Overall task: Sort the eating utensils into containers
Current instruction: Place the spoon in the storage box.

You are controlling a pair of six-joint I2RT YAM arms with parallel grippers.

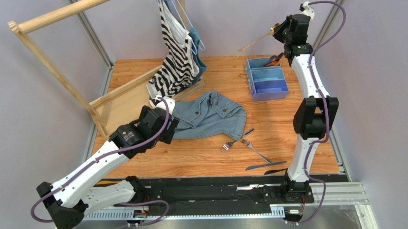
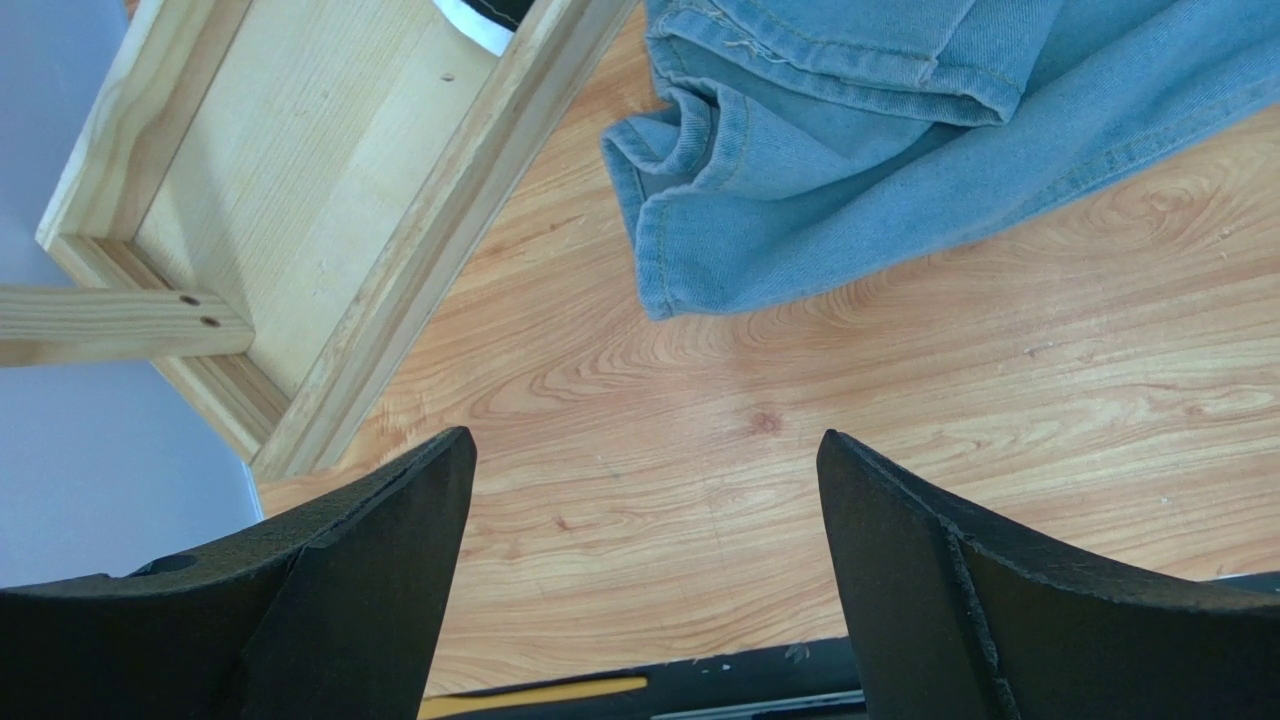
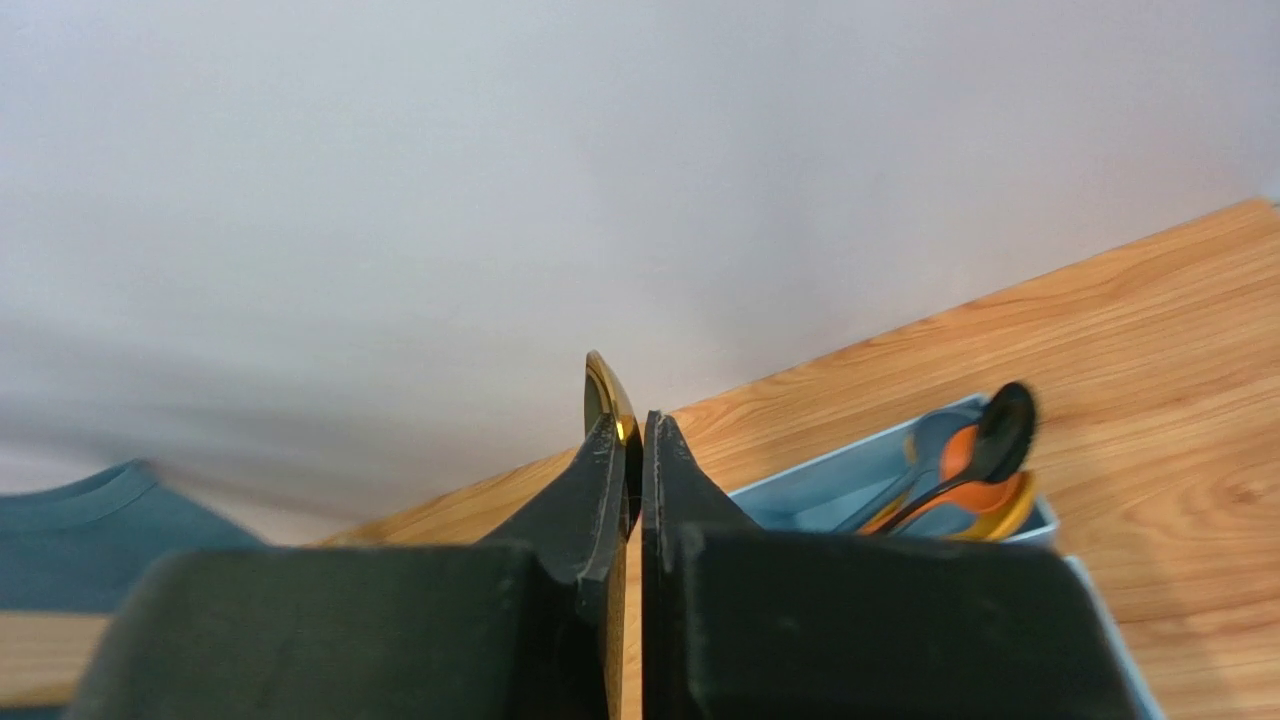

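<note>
White arm links (image 1: 85,172), black joints (image 1: 313,118), purple cables (image 1: 343,18) and matte black gripper fingers (image 2: 346,600).

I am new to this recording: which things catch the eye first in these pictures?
The right gripper, raised by the light blue tray at far right, is shut on a gold spoon. The left gripper hangs open over the table beside a crumpled denim garment; forks lie nearer the front.

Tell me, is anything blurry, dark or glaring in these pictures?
Top view: evenly lit, sharp down to the forks. Left wrist: table grain and denim crisp, pincer a dark silhouette. Right wrist: wall hazy, spoons in the tray soft, gold spoon glinting.
</note>
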